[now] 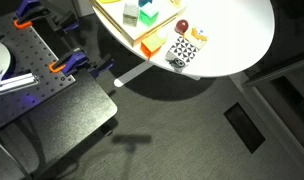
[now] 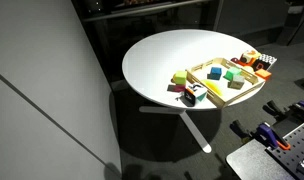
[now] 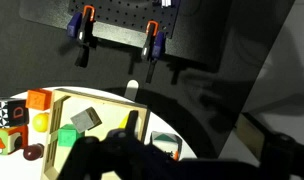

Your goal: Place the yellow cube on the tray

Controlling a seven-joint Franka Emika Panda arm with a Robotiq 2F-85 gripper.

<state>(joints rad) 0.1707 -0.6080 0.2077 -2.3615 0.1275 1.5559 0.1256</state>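
The yellow cube (image 2: 179,78) sits on the white round table (image 2: 162,55), just outside the left corner of the tray (image 2: 242,95). The tray has a tan floor and an orange-yellow rim and holds blue, green and grey blocks. In the wrist view the yellow cube (image 3: 130,120) does not show. The gripper is a dark, blurred shape along the bottom of that view, above the table's edge. Its jaws are not clear. The gripper does not show in either exterior view.
A small white, green and red object (image 2: 192,93) lies beside the cube. A black-and-white patterned square (image 2: 257,62), a red ball (image 1: 180,25) and orange blocks lie next to the tray. A black perforated bench with orange clamps (image 1: 62,68) stands near the table.
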